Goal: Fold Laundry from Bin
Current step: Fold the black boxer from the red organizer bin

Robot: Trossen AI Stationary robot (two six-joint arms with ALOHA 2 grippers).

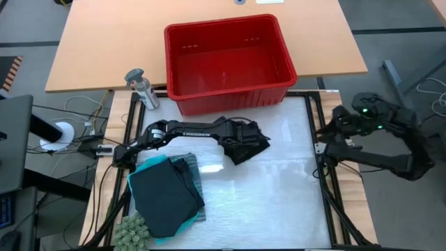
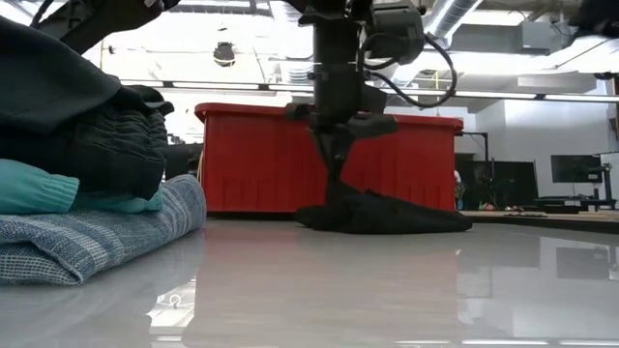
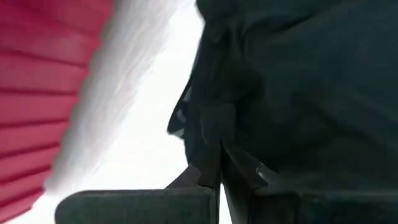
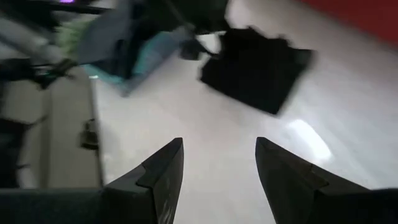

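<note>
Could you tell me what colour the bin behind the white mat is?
The bin is red, clearest in the high view.

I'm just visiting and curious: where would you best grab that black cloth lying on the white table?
Probably a loose edge of the black cloth, coming from above: it lies in a low crumpled heap. The left gripper is already on it, fingers pinched together on a fold.

Red bin (image 1: 226, 59) empty, black garment (image 1: 247, 144) crumpled beside, folded pile (image 1: 167, 195)
</note>
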